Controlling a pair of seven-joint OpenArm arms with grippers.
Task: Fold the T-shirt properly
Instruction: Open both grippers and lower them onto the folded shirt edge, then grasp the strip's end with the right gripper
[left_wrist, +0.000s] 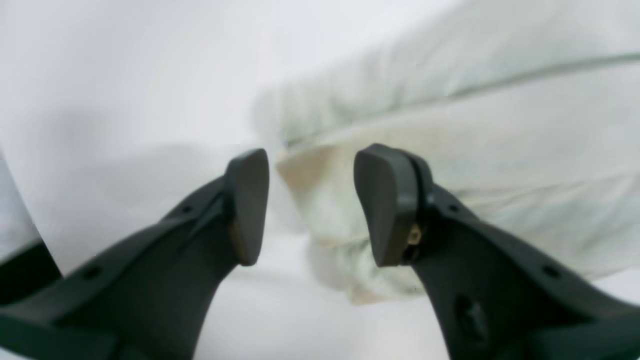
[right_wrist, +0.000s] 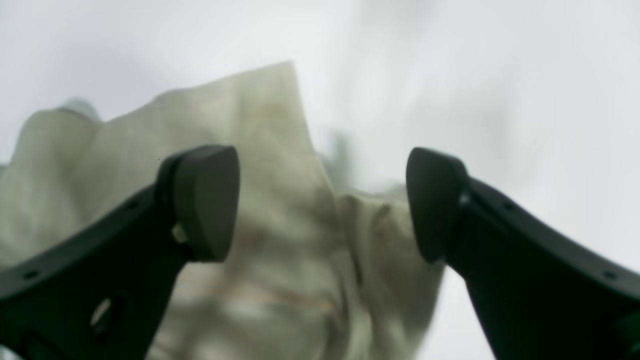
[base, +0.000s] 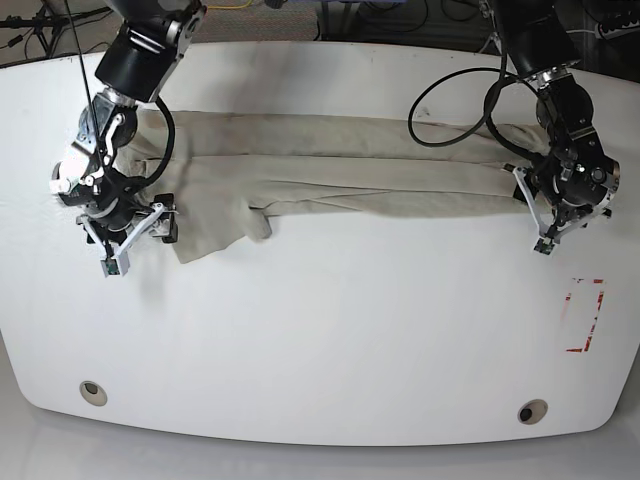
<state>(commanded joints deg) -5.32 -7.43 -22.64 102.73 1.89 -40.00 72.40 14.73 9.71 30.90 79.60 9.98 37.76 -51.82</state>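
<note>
The khaki T-shirt (base: 330, 165) lies on the white table (base: 350, 330) as a long wrinkled band running left to right, folded lengthwise, with a flap hanging down near its left end. My left gripper (base: 562, 212) is at the shirt's right end. In the left wrist view it (left_wrist: 315, 205) is open, with a folded shirt edge (left_wrist: 475, 150) just beyond the fingertips. My right gripper (base: 135, 228) is at the shirt's left end. In the right wrist view it (right_wrist: 320, 205) is open wide over a shirt corner (right_wrist: 260, 165). Neither holds cloth.
A red marked rectangle (base: 585, 315) is on the table at the right. Two round holes (base: 92, 392) (base: 530, 411) sit near the front edge. A black cable (base: 450, 90) loops over the shirt's upper right.
</note>
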